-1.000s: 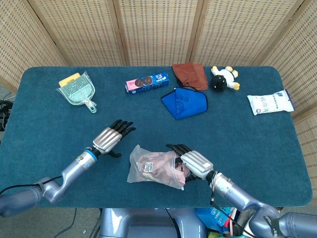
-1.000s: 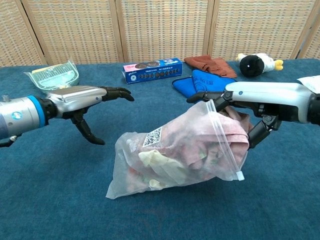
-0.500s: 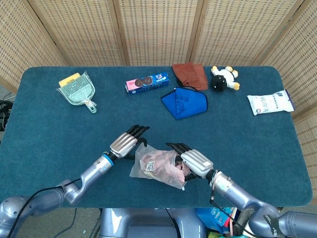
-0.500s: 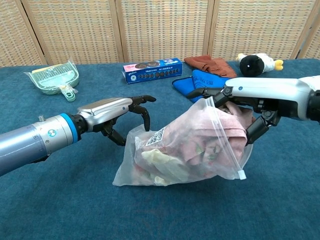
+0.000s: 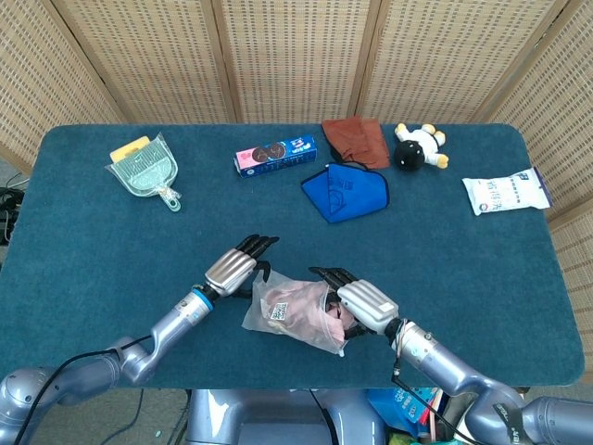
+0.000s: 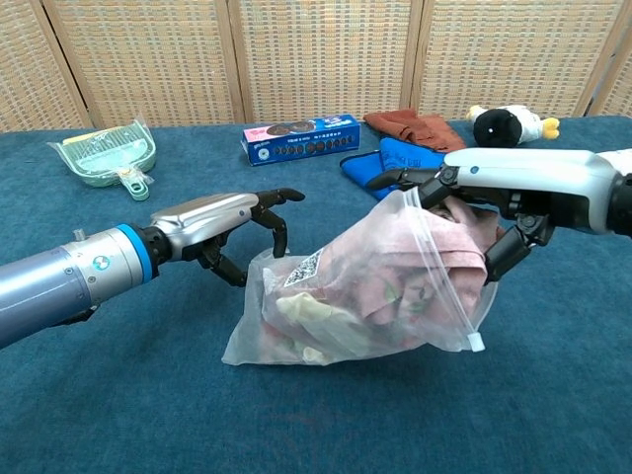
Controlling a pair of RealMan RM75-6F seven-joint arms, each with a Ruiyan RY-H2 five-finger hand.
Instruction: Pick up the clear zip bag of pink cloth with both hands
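Observation:
The clear zip bag of pink cloth (image 5: pixel 295 311) lies near the table's front edge, and in the chest view the zip bag (image 6: pixel 365 286) has its right, zip end raised. My right hand (image 5: pixel 363 304) grips that raised end, with the right hand (image 6: pixel 484 197) wrapping fingers over the top and thumb underneath. My left hand (image 5: pixel 237 269) is at the bag's left end. In the chest view the left hand (image 6: pixel 222 222) curves its fingers over the bag's upper left corner and touches it, thumb below, without a closed grip.
At the back of the blue table (image 5: pixel 111 241) lie a green dustpan (image 5: pixel 145 169), a cookie box (image 5: pixel 275 155), a brown cloth (image 5: pixel 355 139), a blue cloth (image 5: pixel 346 193) and a plush toy (image 5: pixel 417 146). A white packet (image 5: pixel 505 193) sits far right.
My left hand swept right from open table to the bag's left end and curled its fingers onto it. The right hand kept its hold and raised the zip end slightly.

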